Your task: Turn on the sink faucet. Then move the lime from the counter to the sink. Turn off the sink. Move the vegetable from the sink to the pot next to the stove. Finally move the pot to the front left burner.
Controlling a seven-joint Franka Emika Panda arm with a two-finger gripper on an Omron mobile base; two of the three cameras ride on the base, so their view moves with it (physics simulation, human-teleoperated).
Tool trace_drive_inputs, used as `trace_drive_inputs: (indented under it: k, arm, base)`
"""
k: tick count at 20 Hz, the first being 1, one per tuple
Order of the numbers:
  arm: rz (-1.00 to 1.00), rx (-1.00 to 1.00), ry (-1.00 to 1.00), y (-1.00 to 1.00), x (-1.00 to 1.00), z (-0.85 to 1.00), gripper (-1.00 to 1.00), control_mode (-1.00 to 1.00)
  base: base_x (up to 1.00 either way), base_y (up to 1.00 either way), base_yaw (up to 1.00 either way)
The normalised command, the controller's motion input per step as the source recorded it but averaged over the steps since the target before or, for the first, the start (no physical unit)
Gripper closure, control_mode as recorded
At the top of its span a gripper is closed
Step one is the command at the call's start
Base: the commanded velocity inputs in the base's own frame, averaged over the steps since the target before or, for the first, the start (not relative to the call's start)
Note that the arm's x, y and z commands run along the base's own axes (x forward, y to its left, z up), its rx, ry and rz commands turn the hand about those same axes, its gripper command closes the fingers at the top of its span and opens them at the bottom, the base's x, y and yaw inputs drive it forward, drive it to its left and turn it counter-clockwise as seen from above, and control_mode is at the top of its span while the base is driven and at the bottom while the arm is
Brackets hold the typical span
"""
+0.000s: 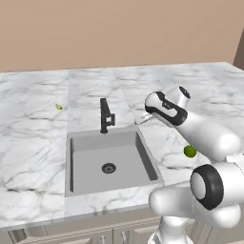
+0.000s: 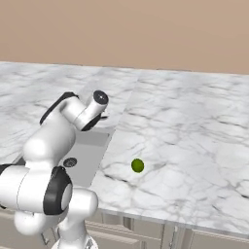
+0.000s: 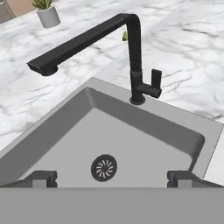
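I had the tool spread wide and empty above the sink, facing the faucet so its side lever could be reached first. The lime waited on the desk just right of the sink, near the front edge.

Plain tan wall runs behind the whole work surface, flat and unmarked. A darker brown vertical edge shows at the far right of the left base view. Beige cabinet fronts with small metal handles sit along the bottom edge. A small potted plant in a grey pot stands at the upper left of the hand view. Lighting is even and soft; shadows are faint.
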Motion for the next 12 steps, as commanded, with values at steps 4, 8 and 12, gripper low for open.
trace_drive_inputs:
  k: [4,8,12]
  arm:
    - [0.1,0.04,-0.05,0.05,0.35,-0.08,-1.0,-1.0]
    - [0.06,0.03,-0.07,0.18,0.36,-0.02,-1.0,-1.0]
    - [0.08,0.03,-0.11,0.24,0.35,-0.18,-1.0,-1.0]
  base:
    - [0.0,0.0,0.0]
    - [0.0,0.0,0.0]
    - [0.0,0.0,0.0]
